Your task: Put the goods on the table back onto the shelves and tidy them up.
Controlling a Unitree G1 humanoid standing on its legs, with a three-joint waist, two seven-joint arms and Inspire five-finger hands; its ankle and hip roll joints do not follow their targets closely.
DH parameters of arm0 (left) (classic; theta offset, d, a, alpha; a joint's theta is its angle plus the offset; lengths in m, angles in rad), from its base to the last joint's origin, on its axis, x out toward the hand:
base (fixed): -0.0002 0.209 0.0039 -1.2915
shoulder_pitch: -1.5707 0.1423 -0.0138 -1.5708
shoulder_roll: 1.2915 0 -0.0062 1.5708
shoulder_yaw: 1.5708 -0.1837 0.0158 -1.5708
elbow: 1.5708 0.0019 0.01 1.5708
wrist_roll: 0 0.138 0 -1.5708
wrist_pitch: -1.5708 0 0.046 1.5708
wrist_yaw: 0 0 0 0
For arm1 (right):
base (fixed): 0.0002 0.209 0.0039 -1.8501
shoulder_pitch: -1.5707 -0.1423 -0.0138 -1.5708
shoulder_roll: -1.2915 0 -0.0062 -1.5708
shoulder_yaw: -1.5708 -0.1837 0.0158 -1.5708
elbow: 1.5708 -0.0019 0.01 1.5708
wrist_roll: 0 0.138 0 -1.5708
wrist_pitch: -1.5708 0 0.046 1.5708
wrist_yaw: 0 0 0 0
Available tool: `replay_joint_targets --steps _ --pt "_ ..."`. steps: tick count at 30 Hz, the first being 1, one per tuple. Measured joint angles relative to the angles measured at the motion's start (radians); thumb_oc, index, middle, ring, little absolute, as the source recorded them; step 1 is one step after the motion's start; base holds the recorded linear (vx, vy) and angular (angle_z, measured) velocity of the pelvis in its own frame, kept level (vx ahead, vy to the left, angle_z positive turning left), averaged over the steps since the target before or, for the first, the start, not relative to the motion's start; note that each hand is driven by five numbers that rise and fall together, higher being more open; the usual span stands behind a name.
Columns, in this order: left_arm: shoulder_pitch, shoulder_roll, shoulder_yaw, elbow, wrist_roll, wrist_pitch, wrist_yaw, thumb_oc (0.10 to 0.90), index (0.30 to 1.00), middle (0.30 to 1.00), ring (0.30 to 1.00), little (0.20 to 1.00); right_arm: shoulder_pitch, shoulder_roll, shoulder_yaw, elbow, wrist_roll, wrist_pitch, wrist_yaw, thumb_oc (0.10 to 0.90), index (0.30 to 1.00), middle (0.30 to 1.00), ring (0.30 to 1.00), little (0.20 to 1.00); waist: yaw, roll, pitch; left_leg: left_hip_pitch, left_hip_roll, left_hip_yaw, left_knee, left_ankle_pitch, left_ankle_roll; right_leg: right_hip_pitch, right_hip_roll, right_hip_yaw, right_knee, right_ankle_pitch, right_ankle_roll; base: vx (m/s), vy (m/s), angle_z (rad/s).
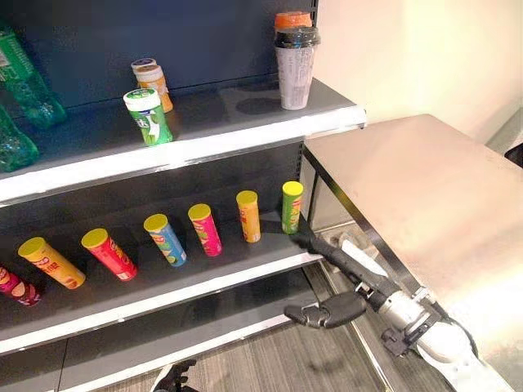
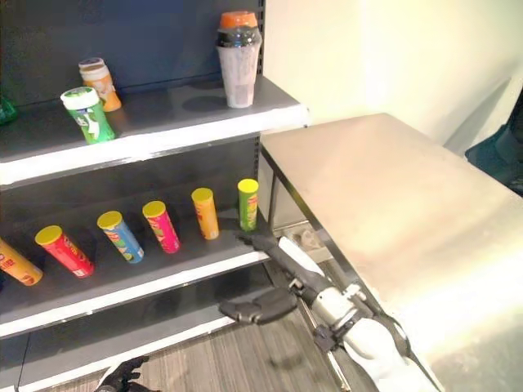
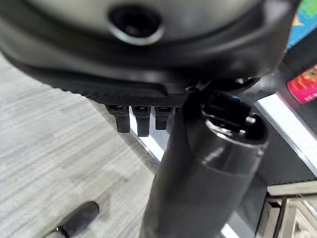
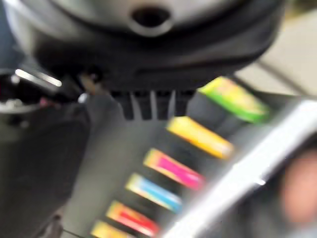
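Nearest us, our right hand (image 1: pixel 327 249) reaches onto the dark middle shelf (image 1: pixel 204 282) with straight, relaxed fingers whose tips lie at the base of the green yellow-lidded crisp tube (image 1: pixel 292 207), gripping nothing; our left hand (image 1: pixel 174 376) shows low over the floor, its fingers too unclear to judge. From left to right the tubes stand in a row: orange (image 1: pixel 51 261), red (image 1: pixel 109 253), blue (image 1: pixel 165 238), pink (image 1: pixel 204 229), yellow-orange (image 1: pixel 248 215), then green, all upright with their lids tilted toward us and their labels too small to read.
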Motion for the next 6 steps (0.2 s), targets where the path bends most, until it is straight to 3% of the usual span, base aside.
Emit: replay_joint_targets --steps 1,2,3,4,5,6 --pt "0.003 -0.002 -0.008 0.003 0.016 -0.001 -0.005 0.800 0.900 0.900 0.900 0.900 0.001 0.004 0.038 0.136 -0.060 0.048 0.012 0.800 0.900 0.900 0.900 0.900 0.004 -0.009 0.007 -0.002 0.001 0.000 -0.002 0.000 0.000 -0.002 0.001 0.000 0.000 -0.001 -0.001 0.00 0.000 0.00" --pt "0.010 -0.002 -0.017 0.004 0.016 0.001 -0.005 0.800 0.900 0.900 0.900 0.900 0.024 0.053 0.026 0.264 -0.102 0.015 -0.001 0.800 0.900 0.900 0.900 0.900 0.004 -0.018 0.015 -0.001 0.001 -0.001 0.000 0.001 -0.001 0.000 0.000 0.000 0.000 0.000 -0.002 0.00 0.000 0.00" --pt "0.013 -0.002 -0.016 0.008 0.015 0.001 -0.005 0.800 0.900 0.900 0.900 0.900 0.008 0.108 0.024 0.369 -0.125 0.024 -0.017 0.800 0.900 0.900 0.900 0.900 0.013 -0.025 0.014 0.000 0.002 -0.003 0.003 0.001 -0.001 0.003 0.002 -0.004 0.000 0.000 -0.002 -0.02 -0.006 0.04" --pt "0.015 -0.007 -0.017 0.015 0.013 0.001 -0.006 0.800 0.900 0.900 0.900 0.900 0.017 0.122 0.037 0.427 -0.163 0.076 -0.021 0.800 0.900 0.900 0.900 0.900 0.020 -0.025 0.015 -0.001 0.000 -0.003 0.002 0.000 -0.001 0.002 0.002 -0.004 0.000 0.000 -0.002 -0.02 -0.005 0.08" --pt "0.012 -0.007 -0.020 0.008 0.010 0.002 -0.005 0.800 0.900 0.900 0.900 0.900 0.042 0.188 0.011 0.552 -0.171 0.048 -0.040 0.800 0.900 0.900 0.900 0.900 0.024 -0.027 0.019 -0.003 -0.001 -0.009 0.001 0.001 -0.001 0.002 -0.002 -0.009 0.000 0.000 -0.002 -0.02 -0.002 0.12" --pt "0.014 -0.005 -0.017 0.013 -0.002 0.001 -0.003 0.800 0.900 0.900 0.900 0.900 -0.005 0.276 -0.020 0.729 -0.172 0.064 -0.080 0.800 0.900 0.900 0.900 0.900 0.028 -0.033 0.017 0.000 -0.001 -0.016 0.001 0.001 -0.001 0.010 0.003 -0.012 0.000 0.000 -0.002 -0.01 -0.001 0.17"
